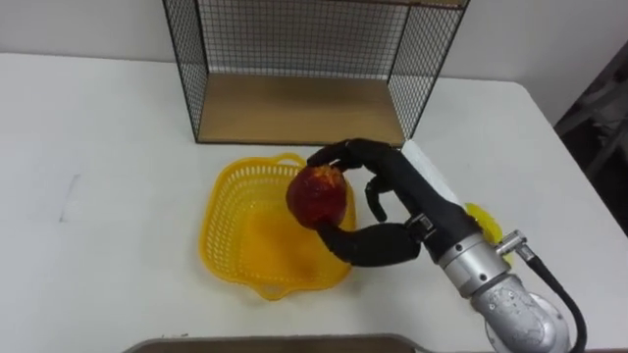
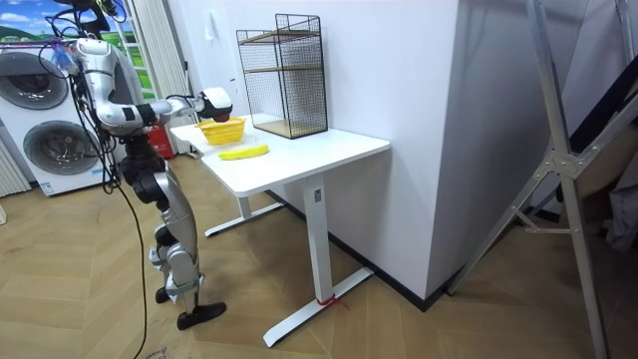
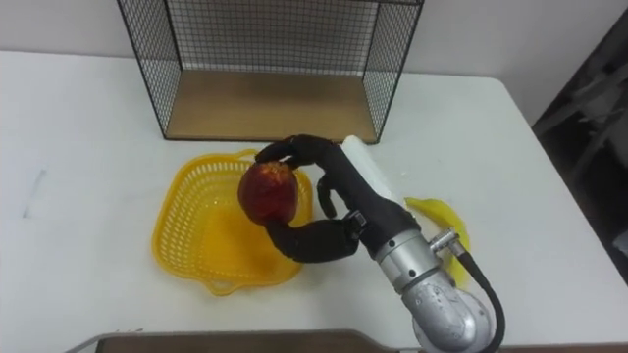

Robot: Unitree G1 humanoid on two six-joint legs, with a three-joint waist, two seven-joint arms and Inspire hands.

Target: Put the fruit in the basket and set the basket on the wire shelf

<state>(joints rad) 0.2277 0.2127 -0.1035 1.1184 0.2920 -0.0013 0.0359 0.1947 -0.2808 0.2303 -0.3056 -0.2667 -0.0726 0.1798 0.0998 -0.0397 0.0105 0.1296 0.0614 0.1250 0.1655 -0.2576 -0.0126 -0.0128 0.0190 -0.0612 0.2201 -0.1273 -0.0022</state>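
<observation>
One robot hand, the right (image 1: 397, 191): black fingers and thumb curled round a round, mottled red fruit (image 1: 319, 196), gripping it from the robot's right side.
Red fruit: held in the air over the right half of a yellow, scalloped plastic lattice basket (image 1: 218, 206), about level with the rim or just above it; not yet lying inside.
Key relation: the basket lies directly beneath and to the left of the robot hand, so the drop looks to need only a short lowering and a loosening of the fingers.
Yellow basket: upright on the white tabletop (image 1: 98, 196), no other fruit visible on its floor.
Black wire shelf with a wooden floor (image 1: 294, 108): just behind the basket, its open side facing the robot, near the rim but apparently apart from it.
Yellow banana (image 1: 483, 221): on the tabletop to the right of the forearm and partly hidden by it, its long axis hard to read there; nearer the right arm, so probably the next fruit for that hand.
Stance: robot stands at the tabletop's end on the room view's left, arm stretched over the basket.
</observation>
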